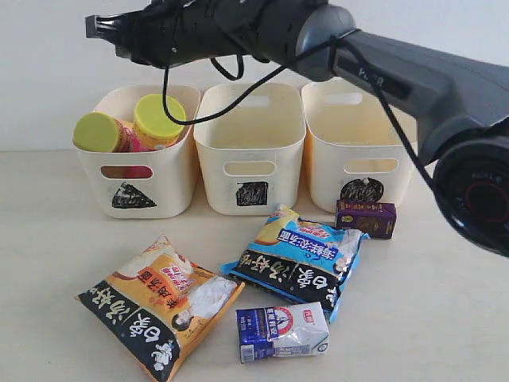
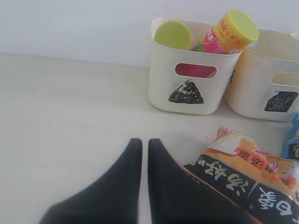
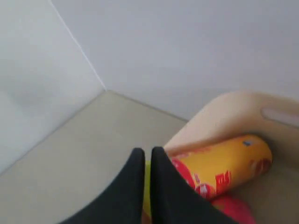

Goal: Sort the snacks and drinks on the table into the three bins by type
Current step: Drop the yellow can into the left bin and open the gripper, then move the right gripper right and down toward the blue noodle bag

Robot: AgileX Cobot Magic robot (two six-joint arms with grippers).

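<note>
Yellow tube and pink tube leaned in the triangle bin.
Right gripper hung above them, closed and empty; left gripper likewise closed, beside the orange bag on the desk.

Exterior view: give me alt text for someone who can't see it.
A dark robot arm reaches from the right above three cream bins; the triangle-marked bin holds two lidded chip tubes. On the table in front lie an orange bag, a blue bag, a blue-and-white carton and a purple carton.
</note>
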